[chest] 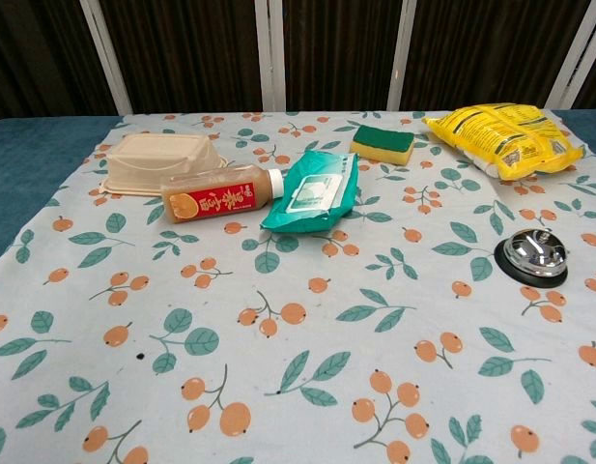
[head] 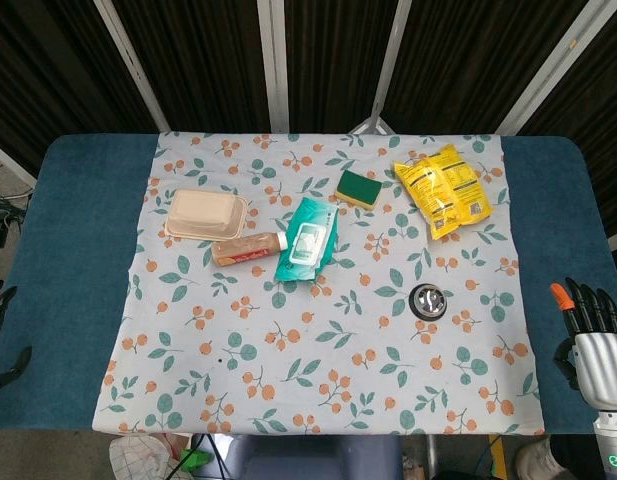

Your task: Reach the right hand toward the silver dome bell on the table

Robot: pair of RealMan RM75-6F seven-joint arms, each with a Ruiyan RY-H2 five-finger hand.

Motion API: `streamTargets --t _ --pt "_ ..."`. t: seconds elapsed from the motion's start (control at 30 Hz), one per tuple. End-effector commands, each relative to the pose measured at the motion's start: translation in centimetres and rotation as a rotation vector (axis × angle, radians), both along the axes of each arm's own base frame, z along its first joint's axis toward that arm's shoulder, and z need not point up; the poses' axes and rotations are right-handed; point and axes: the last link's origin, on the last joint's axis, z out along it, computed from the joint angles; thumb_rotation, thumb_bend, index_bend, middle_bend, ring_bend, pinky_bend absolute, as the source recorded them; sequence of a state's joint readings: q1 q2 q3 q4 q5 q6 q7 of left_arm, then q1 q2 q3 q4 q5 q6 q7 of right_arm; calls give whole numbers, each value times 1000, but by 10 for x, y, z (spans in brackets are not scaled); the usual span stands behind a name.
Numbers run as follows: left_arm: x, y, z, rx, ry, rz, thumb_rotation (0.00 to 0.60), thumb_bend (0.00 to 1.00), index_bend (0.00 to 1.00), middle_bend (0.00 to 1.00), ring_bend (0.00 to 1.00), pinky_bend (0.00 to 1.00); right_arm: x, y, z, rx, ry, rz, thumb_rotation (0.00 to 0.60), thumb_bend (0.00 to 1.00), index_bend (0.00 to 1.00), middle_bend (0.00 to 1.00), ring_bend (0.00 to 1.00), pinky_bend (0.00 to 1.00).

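The left hand [head: 0, 335] is held above the table's near-left edge, its finger state unclear. The silver dome bell [head: 428, 300] sits right of centre. The right hand [head: 591, 335], fingers spread, holds nothing near-right.

Right hand [head: 588, 335] at near right edge of head view, fingers extended and spread, pointing toward the far side, holding nothing; grey wrist housing below it. Left hand [head: 0, 335] at near left edge, only dark fingertips showing, apart, nothing held. Neither hand appears in chest view.
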State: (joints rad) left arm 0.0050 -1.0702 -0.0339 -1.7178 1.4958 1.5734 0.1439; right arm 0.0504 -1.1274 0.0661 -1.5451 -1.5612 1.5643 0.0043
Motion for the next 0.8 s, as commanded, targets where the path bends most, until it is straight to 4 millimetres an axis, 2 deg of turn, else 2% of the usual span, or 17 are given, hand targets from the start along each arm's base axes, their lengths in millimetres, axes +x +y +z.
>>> streamTargets --t 0.03,0.43,0.8 --pt "0 -1 0 0 0 -1 600 467 27 0 0 73 -1 -1 -2 24 6 -13 600 1000 82 0 0 0" --pt "2 -2 1 7 0 -8 600 467 28 0 0 73 1 -2 -4 50 5 -8 600 1000 82 0 0 0" --pt "4 -6 -3 -6 -5 0 600 467 32 0 0 73 7 -13 -20 115 -67 43 600 1000 82 0 0 0"
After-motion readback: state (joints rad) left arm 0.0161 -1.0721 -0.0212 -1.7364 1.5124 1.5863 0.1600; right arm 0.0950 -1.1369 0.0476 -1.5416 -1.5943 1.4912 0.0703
